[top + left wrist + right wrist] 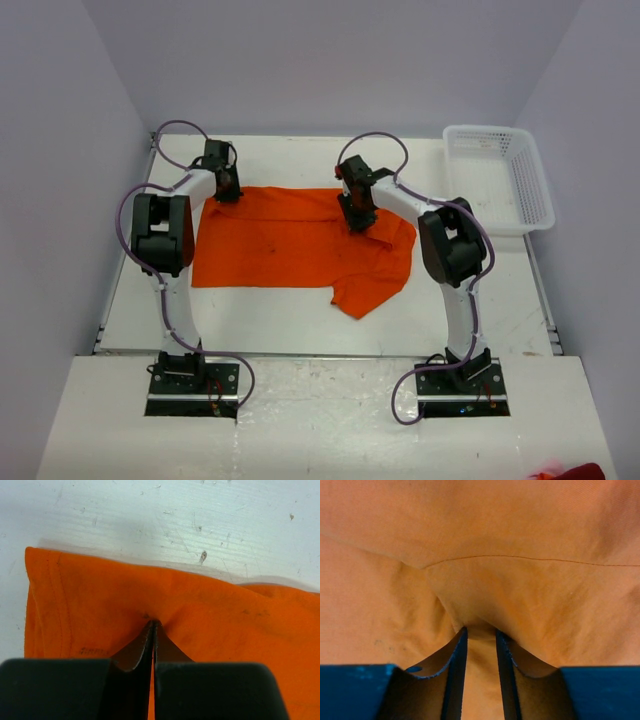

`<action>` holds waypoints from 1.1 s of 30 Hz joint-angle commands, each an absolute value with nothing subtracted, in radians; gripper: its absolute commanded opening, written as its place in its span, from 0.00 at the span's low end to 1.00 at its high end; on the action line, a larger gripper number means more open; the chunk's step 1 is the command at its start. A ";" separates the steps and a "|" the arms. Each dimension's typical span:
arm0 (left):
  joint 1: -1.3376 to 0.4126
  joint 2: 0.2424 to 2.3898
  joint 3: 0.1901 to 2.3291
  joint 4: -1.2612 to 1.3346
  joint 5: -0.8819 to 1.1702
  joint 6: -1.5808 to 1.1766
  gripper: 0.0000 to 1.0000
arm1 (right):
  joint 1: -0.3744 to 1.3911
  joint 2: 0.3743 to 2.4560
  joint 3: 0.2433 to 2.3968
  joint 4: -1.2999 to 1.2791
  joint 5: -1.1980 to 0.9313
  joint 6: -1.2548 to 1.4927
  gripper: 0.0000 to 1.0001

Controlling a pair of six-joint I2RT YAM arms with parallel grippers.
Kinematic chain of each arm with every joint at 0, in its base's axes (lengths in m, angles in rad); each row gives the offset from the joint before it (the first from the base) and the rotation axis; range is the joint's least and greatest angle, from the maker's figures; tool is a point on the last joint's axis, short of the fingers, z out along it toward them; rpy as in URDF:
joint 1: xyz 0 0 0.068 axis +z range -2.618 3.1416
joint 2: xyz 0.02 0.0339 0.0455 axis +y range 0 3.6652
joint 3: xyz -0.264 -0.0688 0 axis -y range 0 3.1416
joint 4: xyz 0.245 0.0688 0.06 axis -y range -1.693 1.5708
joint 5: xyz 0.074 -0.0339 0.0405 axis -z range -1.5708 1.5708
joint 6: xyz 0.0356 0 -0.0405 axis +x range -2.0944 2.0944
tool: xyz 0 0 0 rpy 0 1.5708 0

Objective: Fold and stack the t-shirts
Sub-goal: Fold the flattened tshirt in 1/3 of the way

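Two robot arms bend over one orange t-shirt [290, 250], which lies mostly flat across the middle of the white table [300, 325]. The left gripper [226, 190] is clenched tight on the cloth at the shirt's far left corner. The right gripper [358, 222] is closing on a raised fold near the far right edge, with cloth filling its narrow gap. A white basket [498, 178] sits apart from the shirt at the table's far right corner.

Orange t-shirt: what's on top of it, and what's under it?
On the t-shirt: left gripper at its far left edge, right gripper farther right, the left with jaws pinching cloth, the right still closing. The white table shows around it; anything under the cloth is covered.
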State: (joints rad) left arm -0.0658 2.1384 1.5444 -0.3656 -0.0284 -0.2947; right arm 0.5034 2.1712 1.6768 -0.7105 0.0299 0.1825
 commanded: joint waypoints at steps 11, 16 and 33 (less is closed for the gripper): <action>-0.060 2.115 1.540 -0.337 0.023 -0.281 0.00 | 0.520 2.148 1.675 -0.696 0.031 0.192 0.03; -0.060 2.121 1.540 -0.336 0.031 -0.282 0.00 | 0.522 2.135 1.693 -0.710 0.067 0.189 0.00; -0.060 2.131 1.546 -0.341 0.037 -0.288 0.00 | 0.558 1.990 1.733 -0.776 0.048 0.141 0.00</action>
State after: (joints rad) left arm -0.0654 2.1384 1.5444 -0.3603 0.0147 -0.2955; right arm 0.5354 2.0647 1.6882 -0.7502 0.0795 0.1627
